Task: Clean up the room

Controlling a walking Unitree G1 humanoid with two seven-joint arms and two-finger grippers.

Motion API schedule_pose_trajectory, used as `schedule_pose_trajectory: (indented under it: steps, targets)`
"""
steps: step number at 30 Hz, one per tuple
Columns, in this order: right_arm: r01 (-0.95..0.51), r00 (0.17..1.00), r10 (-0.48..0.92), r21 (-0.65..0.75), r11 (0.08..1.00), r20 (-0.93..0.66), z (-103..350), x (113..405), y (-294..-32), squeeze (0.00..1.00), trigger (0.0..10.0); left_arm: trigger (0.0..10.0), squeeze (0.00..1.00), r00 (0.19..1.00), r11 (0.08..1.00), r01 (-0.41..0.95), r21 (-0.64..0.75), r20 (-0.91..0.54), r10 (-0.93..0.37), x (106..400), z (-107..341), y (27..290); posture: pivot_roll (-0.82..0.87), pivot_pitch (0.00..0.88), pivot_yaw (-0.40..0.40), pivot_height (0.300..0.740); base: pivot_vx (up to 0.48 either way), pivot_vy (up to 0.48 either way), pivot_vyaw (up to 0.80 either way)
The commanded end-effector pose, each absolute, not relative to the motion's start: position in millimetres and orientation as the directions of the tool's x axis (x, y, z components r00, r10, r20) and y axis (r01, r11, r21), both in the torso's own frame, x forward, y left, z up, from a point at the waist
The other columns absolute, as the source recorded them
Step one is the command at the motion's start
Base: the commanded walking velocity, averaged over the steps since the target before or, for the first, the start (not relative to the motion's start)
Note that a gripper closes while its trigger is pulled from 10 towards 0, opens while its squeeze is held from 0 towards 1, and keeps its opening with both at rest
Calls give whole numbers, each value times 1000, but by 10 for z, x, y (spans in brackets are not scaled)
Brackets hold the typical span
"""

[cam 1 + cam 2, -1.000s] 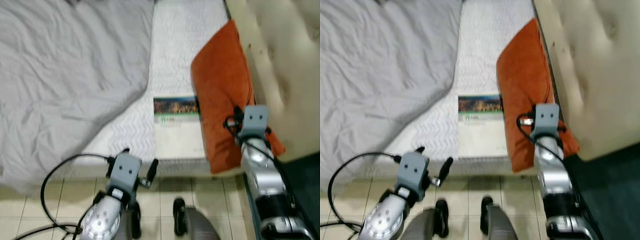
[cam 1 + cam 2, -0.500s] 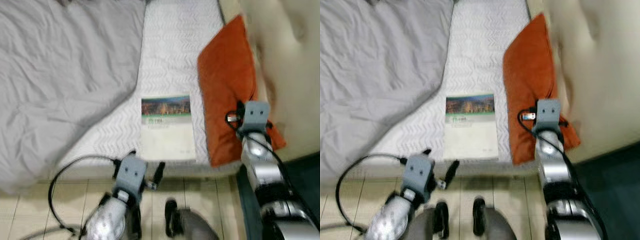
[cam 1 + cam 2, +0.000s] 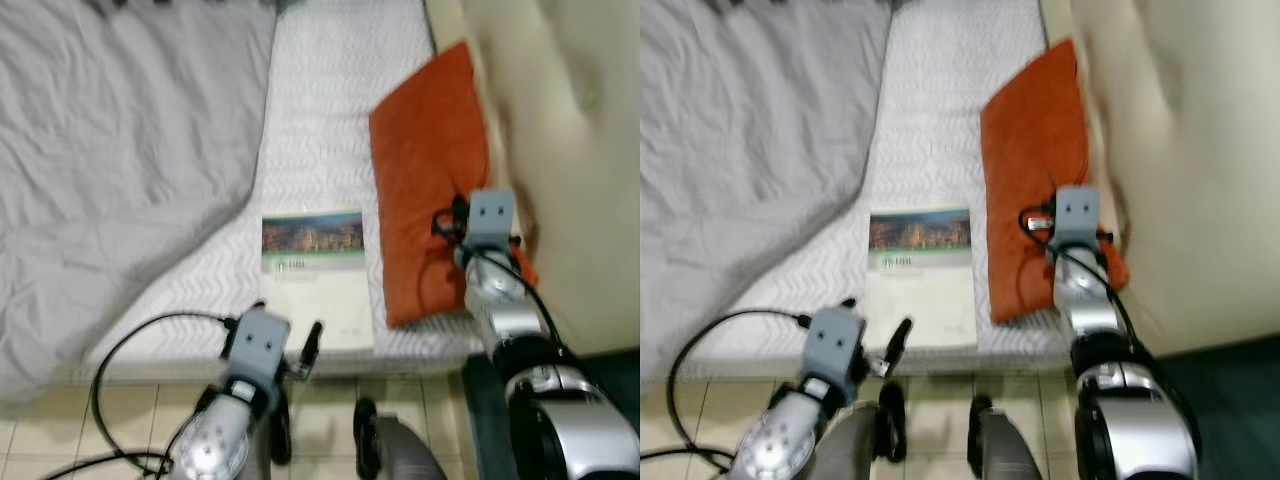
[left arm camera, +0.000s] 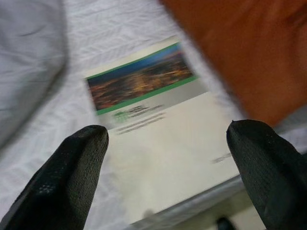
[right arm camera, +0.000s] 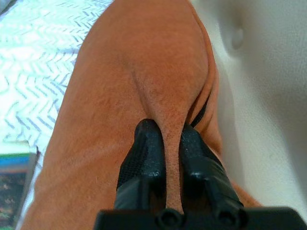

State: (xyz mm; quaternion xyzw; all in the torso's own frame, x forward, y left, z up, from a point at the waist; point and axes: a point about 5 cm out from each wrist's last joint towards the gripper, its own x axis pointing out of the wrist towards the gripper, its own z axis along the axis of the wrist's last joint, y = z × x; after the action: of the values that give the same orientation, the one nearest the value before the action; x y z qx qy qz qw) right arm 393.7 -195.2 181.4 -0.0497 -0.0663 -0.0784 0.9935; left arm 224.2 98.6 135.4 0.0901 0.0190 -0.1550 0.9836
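One orange cushion (image 3: 430, 170) on mattress (image 3: 330, 120) — right hand (image 5: 165, 143) pinching it.

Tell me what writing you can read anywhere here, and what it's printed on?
Nothing can be read for certain.
White booklet with a city photo banner, lying on the white patterned mattress: a green logo and lines of small print under the photo, too blurred to read.
Same booklet, lower corner: a small dark mark, too small to read.
Orange fabric cushion, pinched in the right gripper: no text.
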Motion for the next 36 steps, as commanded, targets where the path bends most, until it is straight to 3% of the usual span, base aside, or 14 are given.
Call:
schedule_pose_trajectory:
  steps: [1, 9, 21, 28, 36]
  targets:
    - [187, 981, -187, -1, 982, 57, 1664, 3918, -2033, 0, 10000, 10000, 0, 945, 932, 325, 163, -97, -313, 2170, 1310, 954, 98, 500, -40, 740, 0, 0, 0]
    - [228, 973, -226, 37, 973, -35, 1467, 3860, -2146, 0, 10000, 10000, 0, 947, 934, 317, 165, -106, -302, 2135, 1302, 992, 112, 501, -40, 740, 0, 0, 0]
    - [234, 969, -238, -56, 971, -72, 1524, 3774, -2638, 0, 10000, 10000, 0, 938, 931, 341, 127, -108, -329, 2103, 1310, 894, 91, 499, -41, 740, 0, 0, 0]
    - [159, 986, -162, -81, 984, -36, 1774, 3821, -2735, 0, 10000, 10000, 0, 939, 933, 339, 125, -101, -328, 2095, 1331, 882, 92, 495, -47, 740, 0, 0, 0]
    - [63, 992, -67, -33, 997, -109, 1693, 3816, -2642, 0, 10000, 10000, 0, 932, 928, 358, 101, -107, -348, 2035, 1302, 794, 87, 496, -51, 740, 0, 0, 0]
